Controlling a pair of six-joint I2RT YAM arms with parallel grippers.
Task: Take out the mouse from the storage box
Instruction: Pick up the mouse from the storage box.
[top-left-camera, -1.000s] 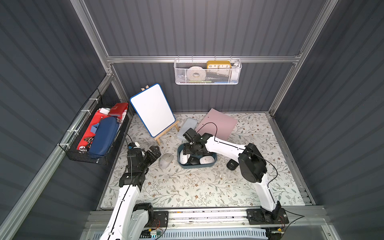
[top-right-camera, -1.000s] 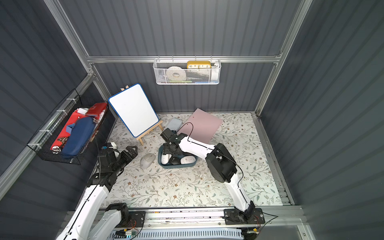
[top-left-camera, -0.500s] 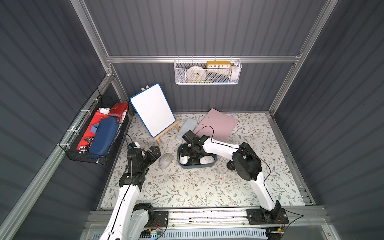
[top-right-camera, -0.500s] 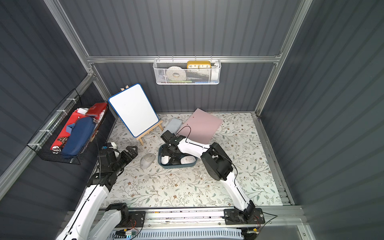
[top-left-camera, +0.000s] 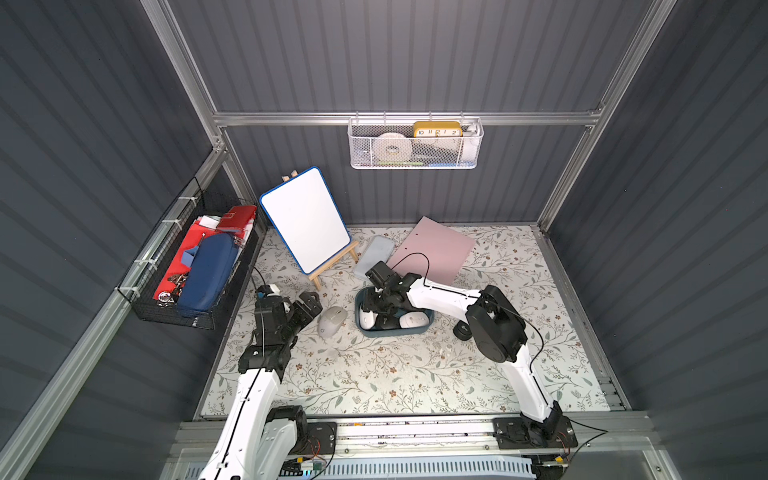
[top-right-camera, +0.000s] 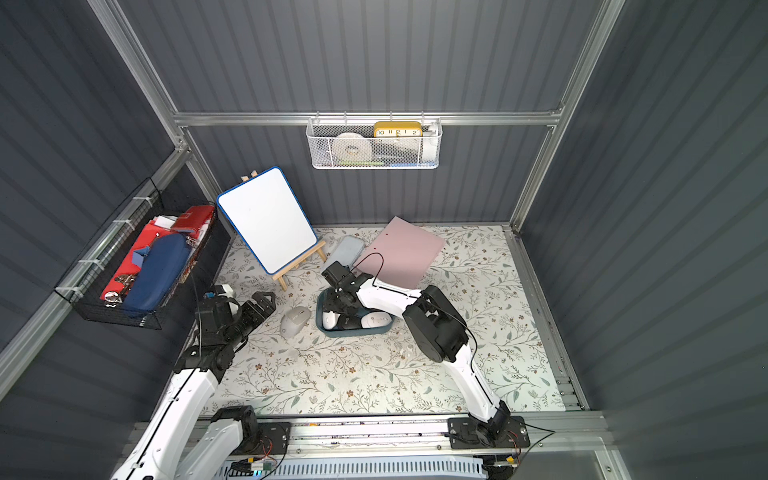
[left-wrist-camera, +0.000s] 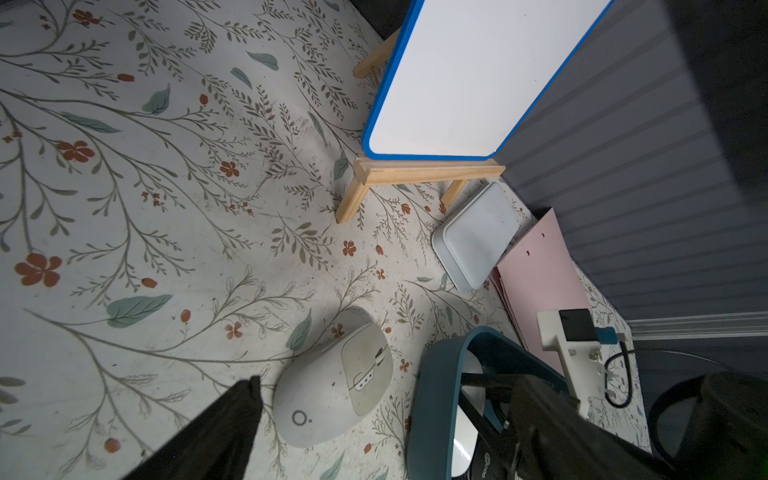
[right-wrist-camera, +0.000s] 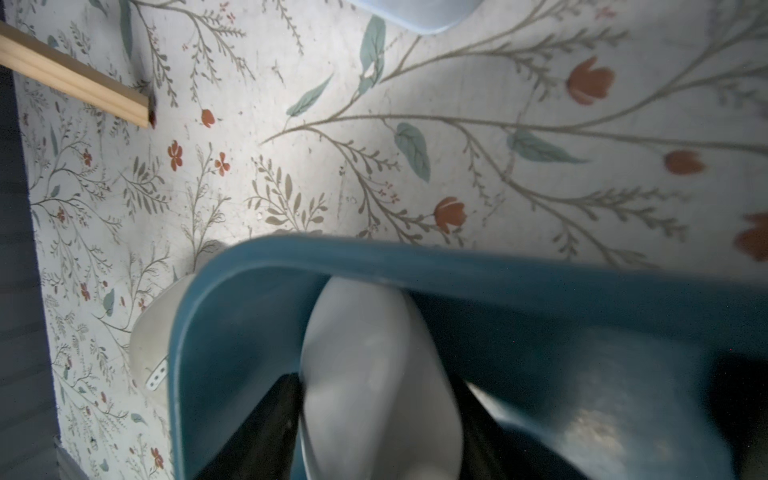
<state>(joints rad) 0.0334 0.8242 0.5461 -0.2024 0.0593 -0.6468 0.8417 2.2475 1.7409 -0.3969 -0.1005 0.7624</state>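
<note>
The teal storage box (top-left-camera: 395, 332) (top-right-camera: 353, 332) sits mid-table with two white mice and a black one inside. My right gripper (top-left-camera: 374, 305) (top-right-camera: 334, 305) reaches down into its left end. In the right wrist view its dark fingers (right-wrist-camera: 266, 428) press both sides of a white mouse (right-wrist-camera: 374, 374) (top-left-camera: 365, 318), just inside the box rim (right-wrist-camera: 457, 266). A grey mouse (top-left-camera: 331, 321) (left-wrist-camera: 332, 386) lies on the table left of the box. My left gripper (top-left-camera: 307, 307) (top-right-camera: 259, 305) hovers open just left of that grey mouse, holding nothing.
A whiteboard on a wooden easel (top-left-camera: 305, 220) stands behind at the left. A grey-blue lid (top-left-camera: 374, 255) and a pink folder (top-left-camera: 432, 249) lie behind the box. A small black object (top-left-camera: 462, 331) rests to the box's right. A white mesh basket (top-left-camera: 415, 145) and a black wire basket (top-left-camera: 187, 266) hang on the walls.
My right gripper has sunk deeper into the box and its jaws have closed in onto the white mouse. The left arm has stayed still.
</note>
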